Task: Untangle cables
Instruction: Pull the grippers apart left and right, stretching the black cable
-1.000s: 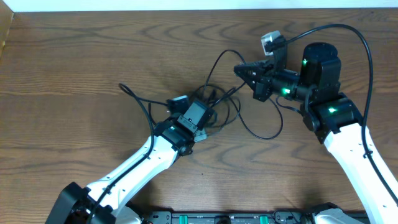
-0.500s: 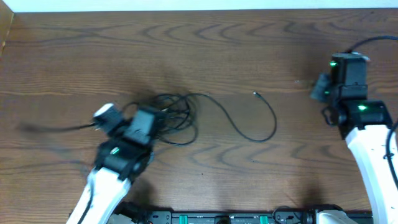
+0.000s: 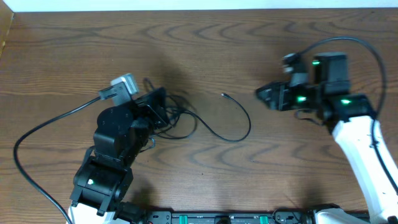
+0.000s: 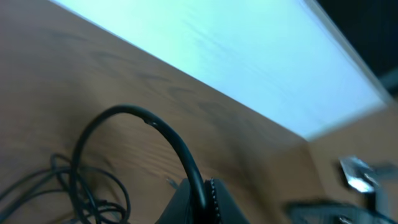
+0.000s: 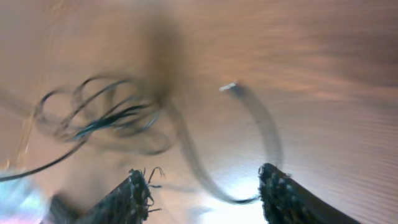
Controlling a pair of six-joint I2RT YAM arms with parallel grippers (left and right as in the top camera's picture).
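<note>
- Overhead view: a brown wood-grain table (image 3: pixel 205 50) carries the cables (image 3: pixel 177 118), a knot of thin black loops lying left of centre.
- One strand (image 3: pixel 239 135) leaves the knot, curves right across the bare wood and bends back to end in a small plug (image 3: pixel 224 95). The plug lies flat, apart from the knot and left of the right arm.
- The left gripper (image 3: pixel 157 104) is raised high above the table, clear of the loops lying on it.
- Left wrist view: the left gripper (image 4: pixel 198 202) has its jaws pressed together. A black cord rises from the tips and arches over to the left, so the jaws are pinching one of the cables (image 4: pixel 87 186). More loops lie on the wood at lower left.
- A thick cord (image 3: pixel 50 121) fixed to the left arm sweeps out to the left over the table; it is no part of the knot.
- The right gripper (image 3: pixel 264 94) hangs right of the plug, pointing left and touching nothing.
- Right wrist view, blurred: the right gripper (image 5: pixel 205 193) has its jaws spread, and its two dark fingers (image 5: pixel 135 193) stand well apart with nothing between them.
- Beyond these fingers lie the cables (image 5: pixel 106 118) at upper left and the plug (image 5: pixel 228 87) near the centre.
</note>
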